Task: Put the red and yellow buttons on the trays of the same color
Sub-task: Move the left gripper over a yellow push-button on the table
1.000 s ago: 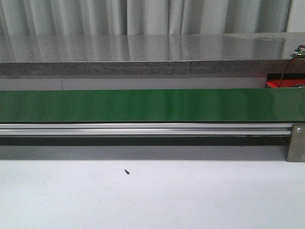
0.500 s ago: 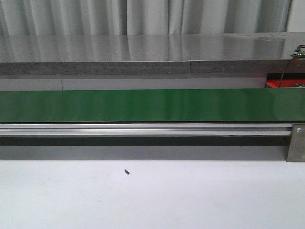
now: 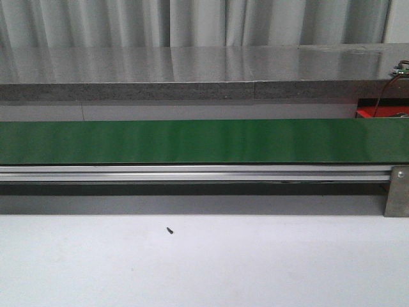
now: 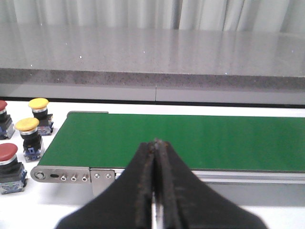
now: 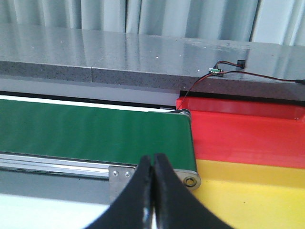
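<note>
In the left wrist view, two yellow buttons (image 4: 39, 103) (image 4: 27, 125) and two red buttons (image 4: 8, 151) (image 4: 2, 106) stand on the white table beside the end of the green conveyor belt (image 4: 190, 140). My left gripper (image 4: 156, 141) is shut and empty, in front of the belt's near rail. In the right wrist view, the red tray (image 5: 243, 131) and the yellow tray (image 5: 248, 195) lie side by side past the belt's other end (image 5: 95, 131). My right gripper (image 5: 153, 156) is shut and empty near that end. Neither gripper appears in the front view.
The green belt (image 3: 204, 141) runs across the front view on an aluminium rail (image 3: 192, 173). A grey stone counter (image 3: 192, 70) stands behind it. A small dark screw (image 3: 170, 229) lies on the white table. A wired sensor (image 5: 215, 71) sits on the counter above the red tray.
</note>
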Robot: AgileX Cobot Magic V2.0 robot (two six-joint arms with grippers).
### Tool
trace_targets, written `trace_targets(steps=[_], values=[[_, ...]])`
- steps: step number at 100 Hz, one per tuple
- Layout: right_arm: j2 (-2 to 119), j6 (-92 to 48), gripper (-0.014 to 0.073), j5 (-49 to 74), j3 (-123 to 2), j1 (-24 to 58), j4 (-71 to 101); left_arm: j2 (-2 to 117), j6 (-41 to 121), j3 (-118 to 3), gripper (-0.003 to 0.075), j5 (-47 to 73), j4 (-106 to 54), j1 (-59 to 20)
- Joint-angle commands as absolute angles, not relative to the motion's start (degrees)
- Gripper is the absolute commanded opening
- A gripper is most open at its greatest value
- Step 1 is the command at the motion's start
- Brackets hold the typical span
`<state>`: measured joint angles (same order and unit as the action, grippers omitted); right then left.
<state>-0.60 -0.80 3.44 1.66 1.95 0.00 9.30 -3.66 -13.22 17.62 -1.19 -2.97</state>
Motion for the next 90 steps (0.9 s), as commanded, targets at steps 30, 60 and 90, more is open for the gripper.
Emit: trace_targets(steps=[30, 60, 90], values=[[-1.6, -0.92, -0.0068, -1.33, 0.63, 1.66, -0.73, 33.78, -4.12, -40.29, -0.002, 45.31, -1.76, -3.36], [-1.6, -0.92, -0.0068, -1.33, 0.63, 1.66, -0.73, 41.95, -1.04, -43.1, -0.0019, 47.46, -1.64, -3.36], [-1.6, -0.92, -0.0068, -1.33, 0.63, 1.66, -0.73, 42.33, -0.91, -43.1, 0.0299, 47.46, -2.64, -3.36]])
